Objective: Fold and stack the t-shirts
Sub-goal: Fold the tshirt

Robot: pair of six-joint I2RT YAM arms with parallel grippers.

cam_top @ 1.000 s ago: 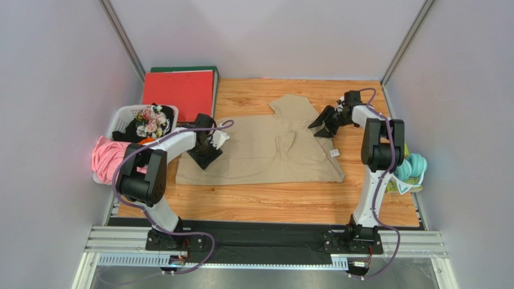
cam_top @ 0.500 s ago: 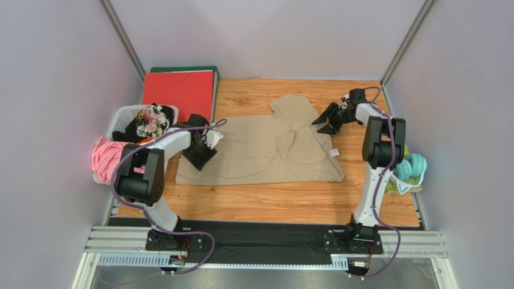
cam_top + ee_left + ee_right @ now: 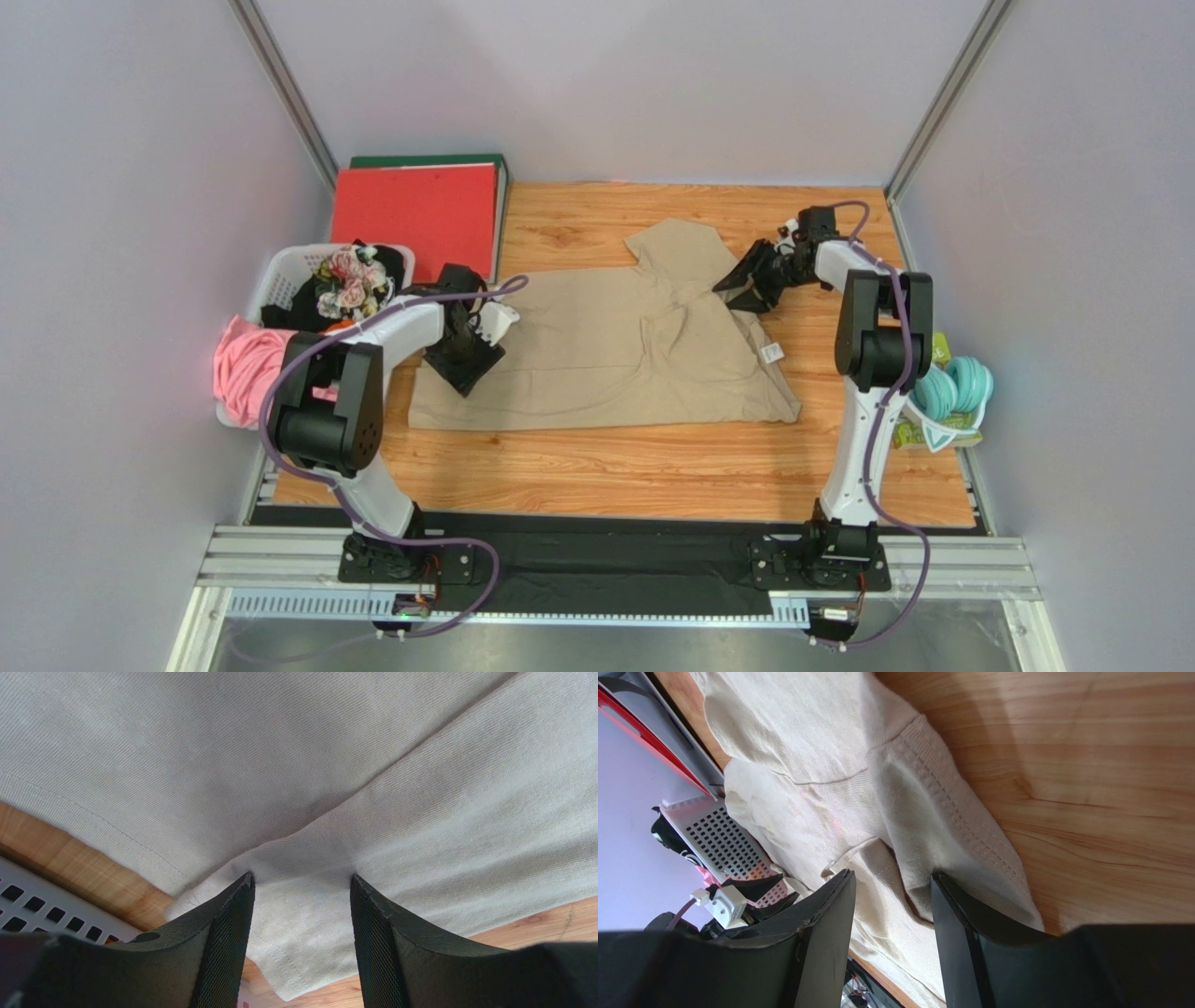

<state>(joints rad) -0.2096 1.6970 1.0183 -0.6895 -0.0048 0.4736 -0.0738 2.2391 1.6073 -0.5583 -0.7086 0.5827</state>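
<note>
From above, your left arm [image 3: 400, 325] hides the edge of the tan t-shirt [image 3: 617, 350], which lies spread on the table [image 3: 631, 469]. Your left fingers [image 3: 224, 941] stand apart, tips at a crease near its hem, gripping nothing. Your right fingers [image 3: 826, 941] are likewise released, straddling a raised ribbed fold of it.

Robot test cell in a lab, not a home. Boxed in on three sides by plain pale panels [image 3: 126, 168] with metal corner posts [image 3: 288, 91]. Wood-grain tabletop [image 3: 631, 469] in the middle, aluminium rail [image 3: 617, 560] along the bottom edge with two arm bases [image 3: 407, 557] bolted on. Staged laundry props: tan t-shirt [image 3: 617, 350] spread at centre, white basket [image 3: 281, 273] of clothes at left, red folder [image 3: 414, 210] upper left.
</note>
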